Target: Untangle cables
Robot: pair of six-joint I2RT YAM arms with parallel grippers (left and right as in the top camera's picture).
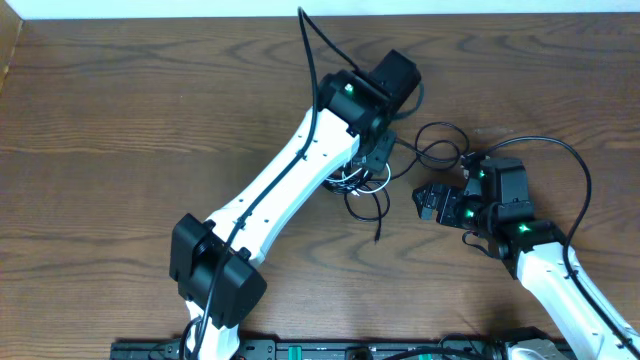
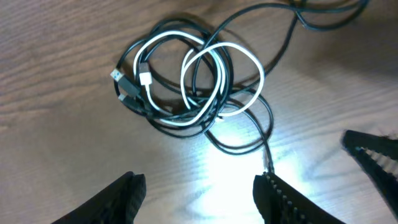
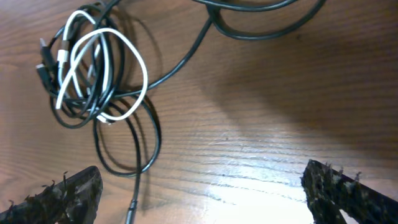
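The thin white cable (image 2: 250, 58) and the thin black cable (image 2: 239, 147) lie coiled together in one tangle on the wooden table. In the overhead view the tangle (image 1: 357, 187) sits just under my left gripper (image 1: 372, 160), which is open and empty above it (image 2: 202, 186). The black cable (image 1: 438, 148) loops off to the right, and one plug end (image 1: 377, 238) points toward the front. My right gripper (image 1: 428, 202) is open and empty to the right of the tangle (image 3: 202, 186). Its view shows the white cable (image 3: 134, 59), the black cable (image 3: 180, 65) and a black plug end (image 3: 132, 205).
The wooden table (image 1: 120, 120) extends left and back. The right gripper's finger (image 2: 373, 155) shows at the right edge of the left wrist view. A thicker black arm wire (image 1: 575, 170) arcs beside the right arm.
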